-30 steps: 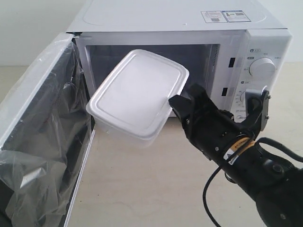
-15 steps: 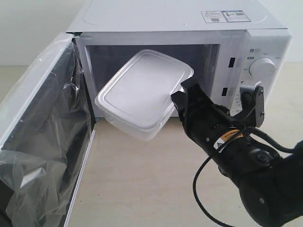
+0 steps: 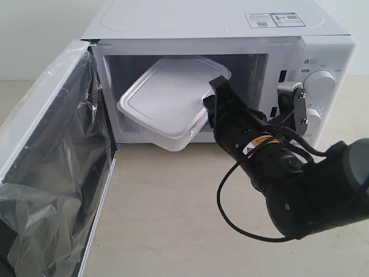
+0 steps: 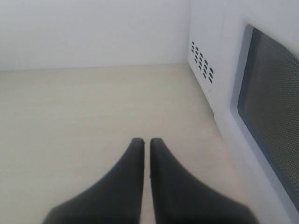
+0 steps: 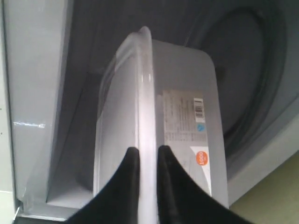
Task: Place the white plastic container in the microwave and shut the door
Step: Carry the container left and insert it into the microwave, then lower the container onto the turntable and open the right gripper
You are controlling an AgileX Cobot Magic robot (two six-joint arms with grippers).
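Note:
The white microwave (image 3: pixel 190 20) stands with its door (image 3: pixel 52 167) swung wide to the left, loose clear film hanging on it. The white plastic container (image 3: pixel 167 101) is tilted and sits partly inside the cavity opening, its near corner lower than the rest. My right gripper (image 3: pixel 210 104) is shut on the container's rim at its right end. In the right wrist view the right gripper (image 5: pixel 148 149) pinches the lid rim of the container (image 5: pixel 182 116), with the glass turntable (image 5: pixel 254 70) beyond. My left gripper (image 4: pixel 142 141) is shut and empty above the table, beside the door's dark window (image 4: pixel 275 107).
Two round dials (image 3: pixel 320 82) sit on the panel right of the cavity, close to my right arm. A black cable (image 3: pixel 230 196) loops below that arm. The beige table (image 3: pixel 167 219) stretches in front of the microwave. Vent holes (image 4: pixel 202 59) mark the microwave's side.
My right gripper has carried the container forward, from in front of the opening to partly inside the cavity. The door has not moved.

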